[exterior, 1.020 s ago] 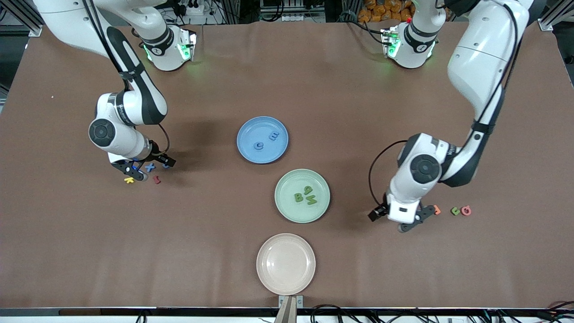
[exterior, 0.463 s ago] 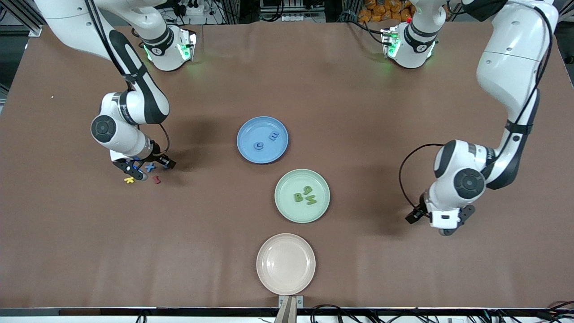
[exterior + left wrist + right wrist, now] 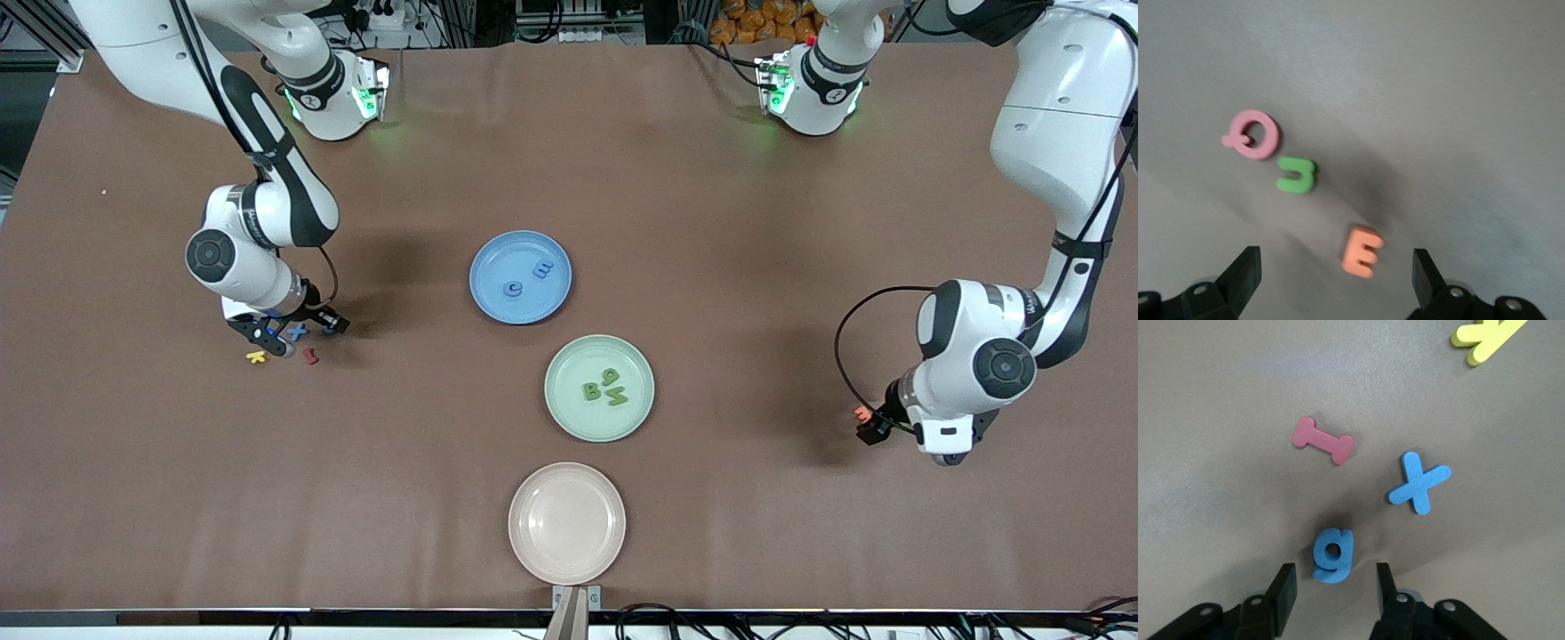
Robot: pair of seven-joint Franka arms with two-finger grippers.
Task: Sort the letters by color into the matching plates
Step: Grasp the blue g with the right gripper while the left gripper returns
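A brown tabletop (image 3: 711, 222) carries three round plates lined up near its middle. The blue plate (image 3: 520, 276) holds two blue letters (image 3: 528, 277). Nearer the front camera, the pale green plate (image 3: 598, 388) holds three green letters (image 3: 605, 388). Nearest the camera sits a beige-pink plate (image 3: 566, 523) with nothing on it.

At the right arm's end of the tabletop, the right gripper (image 3: 1333, 587) is low over a small cluster of foam shapes. Its fingers (image 3: 1283, 587) stand partly apart on either side of a blue letter g (image 3: 1331, 554), which lies on the tabletop. Whether the fingers touch the g cannot be told. Just beside the g lies a blue X (image 3: 1419, 482). A red I-shaped piece (image 3: 1323, 440) and a yellow letter (image 3: 1486, 336) lie near them.

At the left arm's end of the tabletop, the left gripper (image 3: 1337, 277) hovers with its fingers (image 3: 1245, 270) spread wide and nothing between them. Below it on the tabletop lie an orange E (image 3: 1361, 250), a green piece shaped like a 3 (image 3: 1297, 175) and a pink Q (image 3: 1254, 134). The green piece sits between the other two, close to the Q.
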